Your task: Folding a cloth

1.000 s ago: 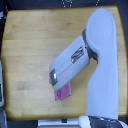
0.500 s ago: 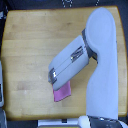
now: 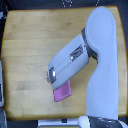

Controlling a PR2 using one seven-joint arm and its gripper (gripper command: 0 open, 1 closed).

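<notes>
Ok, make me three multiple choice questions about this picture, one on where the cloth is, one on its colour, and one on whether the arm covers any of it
1. Where does the cloth lie on the wooden table?
A. Near the lower edge in the exterior view, below the arm's tip
B. At the far top left corner
C. Hanging off the top edge

2. What colour is the cloth?
A. Blue
B. Bright pink
C. Green

3. How much of the cloth shows?
A. All of it, well apart from the arm
B. None
C. Part of it, its upper end hidden under the arm

Answers:
1. A, the cloth lies on the table toward the lower edge.
2. B, it is plainly pink against the wood.
3. C, the arm overlaps its upper end; the claw itself cannot be made out.
</notes>
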